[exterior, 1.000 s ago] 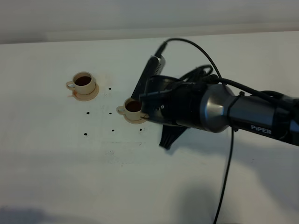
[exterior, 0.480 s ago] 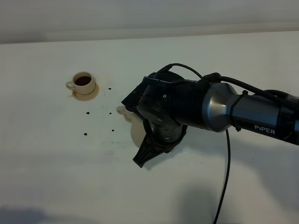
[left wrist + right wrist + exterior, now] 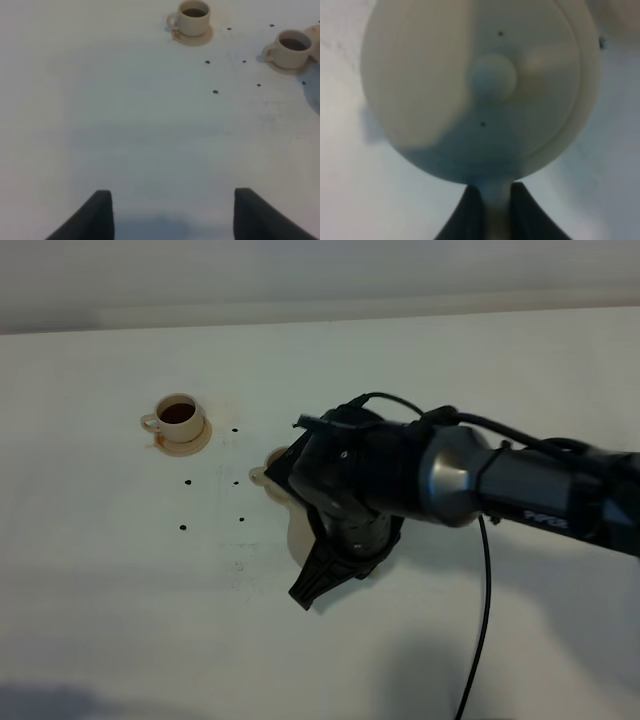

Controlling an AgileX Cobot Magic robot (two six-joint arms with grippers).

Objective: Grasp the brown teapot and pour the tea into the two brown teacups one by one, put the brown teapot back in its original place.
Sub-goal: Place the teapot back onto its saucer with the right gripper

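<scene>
Left wrist view: both teacups [image 3: 194, 17] [image 3: 289, 48] are holding dark tea, well beyond the spread left pincer [image 3: 172, 215].
Right wrist view: right pincer [image 3: 491, 210] is pinching the teapot [image 3: 480, 85] handle.
Exterior high view: arm is hiding the teapot.

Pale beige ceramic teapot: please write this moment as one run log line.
right gripper: shut on round pale beige ceramic teapot handle | two small beige teacups: both hold dark tea | left gripper: open, empty
</scene>
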